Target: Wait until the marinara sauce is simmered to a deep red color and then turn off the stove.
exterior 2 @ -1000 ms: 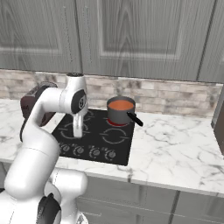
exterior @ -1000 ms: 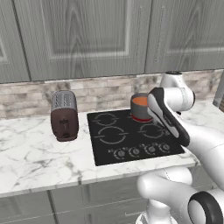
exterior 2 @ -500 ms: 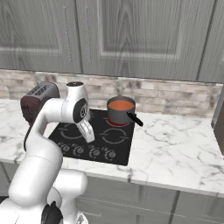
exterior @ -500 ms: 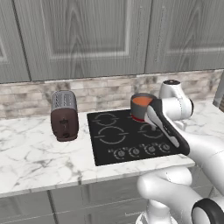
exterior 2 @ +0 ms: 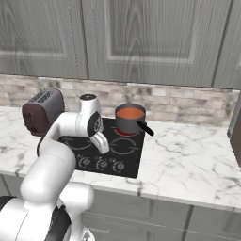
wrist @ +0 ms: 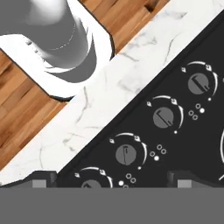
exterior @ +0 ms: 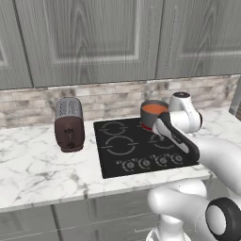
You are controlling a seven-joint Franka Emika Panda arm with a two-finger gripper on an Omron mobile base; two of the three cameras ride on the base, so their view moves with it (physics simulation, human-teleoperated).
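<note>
- The two-finger gripper (wrist: pixel 111 178) hangs over the knob row with its small dark fingertips (wrist: pixel 43 178) spread wide at the bottom corners of the hand view, nothing between them
- Right under it, the hand view looks down on the row of small round grey knobs (wrist: pixel 127 154), each ringed in white with little white dots beside it, running diagonally across the picture
- The knobs sit along the front edge of the flat black glass stove (exterior: pixel 120 153), and in the right base view the white arm's forearm (exterior 2: pixel 100 141) slopes down over that same front edge of the cooktop (exterior 2: pixel 124 162)
- In the left base view the white ring burner outlines show plainly on the glass, with the arm's wrist crossing the right-hand side
- At the back right burner stands the small grey metal saucepan (exterior 2: pixel 127 123), black handle (exterior 2: pixel 145 128) pointing right and forward, well apart from the gripper
- Inside it the marinara sauce (exterior 2: pixel 130 113) is a smooth orange-red disc, also seen from the left (exterior: pixel 154 108)
- Around the stove runs the white marble counter (exterior 2: pixel 188 155); a brown-and-silver toaster (exterior: pixel 69 124) stands left of the cooktop, clear of it
- Behind is a stone-tile backsplash (exterior: pixel 108 96), grey wood-grain cabinets (exterior: pixel 89 40) above
</note>
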